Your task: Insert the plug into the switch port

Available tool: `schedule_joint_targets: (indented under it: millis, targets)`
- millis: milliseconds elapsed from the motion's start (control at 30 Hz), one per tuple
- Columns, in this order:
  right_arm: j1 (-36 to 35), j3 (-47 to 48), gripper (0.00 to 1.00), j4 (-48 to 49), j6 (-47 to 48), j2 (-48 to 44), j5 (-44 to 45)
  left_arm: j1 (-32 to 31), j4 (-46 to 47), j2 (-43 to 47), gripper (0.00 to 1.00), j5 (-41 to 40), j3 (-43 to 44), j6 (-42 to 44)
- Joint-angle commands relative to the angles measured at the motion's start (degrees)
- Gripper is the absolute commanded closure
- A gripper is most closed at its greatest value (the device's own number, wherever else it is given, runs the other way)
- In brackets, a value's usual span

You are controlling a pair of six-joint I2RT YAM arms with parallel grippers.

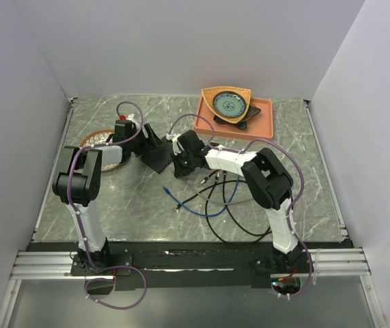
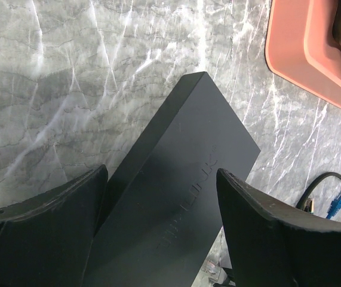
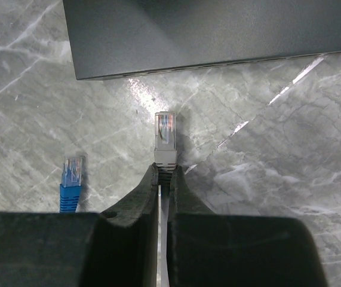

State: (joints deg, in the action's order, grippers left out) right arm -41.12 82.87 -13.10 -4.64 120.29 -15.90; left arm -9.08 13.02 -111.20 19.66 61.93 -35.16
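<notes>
Lining up comes next: the right hand (image 3: 164, 173) is clamped together on the grey boot of the clear plug (image 3: 165, 128). The plug's long axis points straight ahead at the near thin edge of the black switch (image 3: 218, 30), near but apart. No switch port can be made out on that edge. The left hand (image 2: 161, 173) straddles the switch, fingers wide apart; whether they grip it I cannot tell. A blue plug (image 3: 72, 170) lies loose on the surface (image 3: 277, 149).
</notes>
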Motion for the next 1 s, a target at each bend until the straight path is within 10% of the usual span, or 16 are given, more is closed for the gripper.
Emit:
schedule_joint_targets:
  millis: [0,967]
  targets:
    - [-0.1,2.82,1.0,-1.23,-0.45,1.17,-0.18,-0.32,-2.12,1.51,0.2,0.91,-0.23,0.0]
    - [-0.27,9.15,1.0,-0.61,-3.53,6.27,-2.29,-0.32,-3.0,0.45,0.21,2.4,0.82,0.88]
